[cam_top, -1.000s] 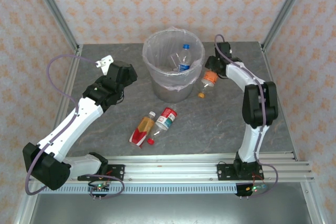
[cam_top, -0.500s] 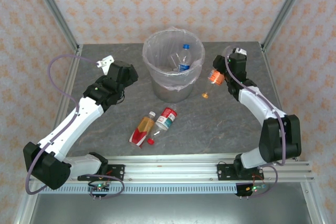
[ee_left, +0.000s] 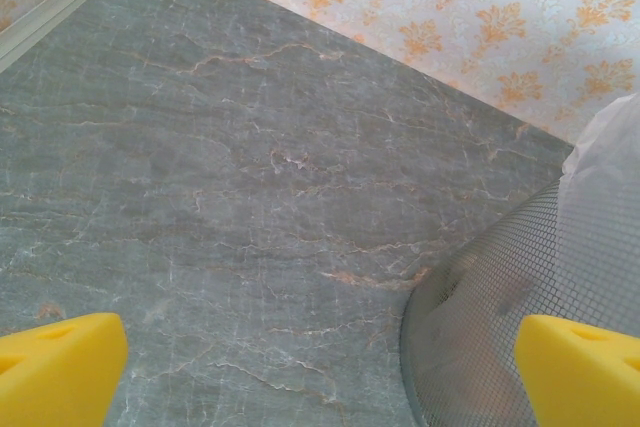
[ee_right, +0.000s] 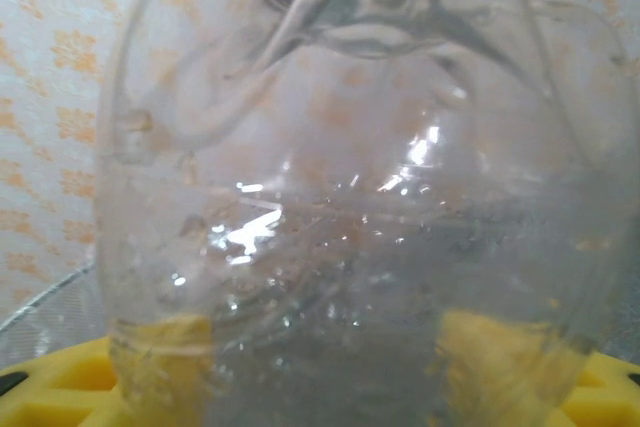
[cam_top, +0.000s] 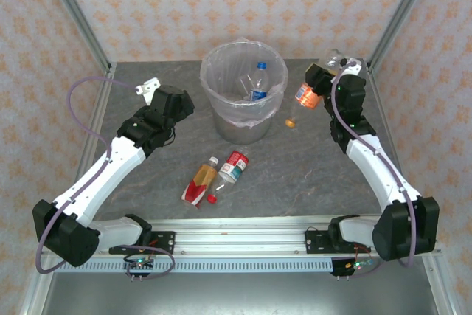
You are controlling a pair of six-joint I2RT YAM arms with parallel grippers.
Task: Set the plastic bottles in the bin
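The right claw (cam_top: 316, 85) grips an orange-labelled bottle (cam_top: 304, 94) at the bin's (cam_top: 240, 129) 3 o'clock. The left claw (ee_left: 320, 372) gapes open at its 9 o'clock. A red-labelled bottle (cam_top: 234, 165) and a yellow-labelled bottle (cam_top: 200, 182) lie on the bench (cam_top: 310, 167) at 6 o'clock. A blue-labelled bottle (cam_top: 257, 88) sits inside the bin.

Bin (ee_left: 490, 297) cropped at right edge

Counter (cam_top: 310, 160): grey marble, faint orange veining. Walls (cam_top: 221, 5): cream, orange floral repeat. Bin (cam_top: 243, 129): grey mesh, translucent white liner. Far-right bottle (cam_top: 304, 94): orange label. Near bottles: yellow-and-red bottle (cam_top: 200, 182), red-and-white bottle (cam_top: 234, 165).
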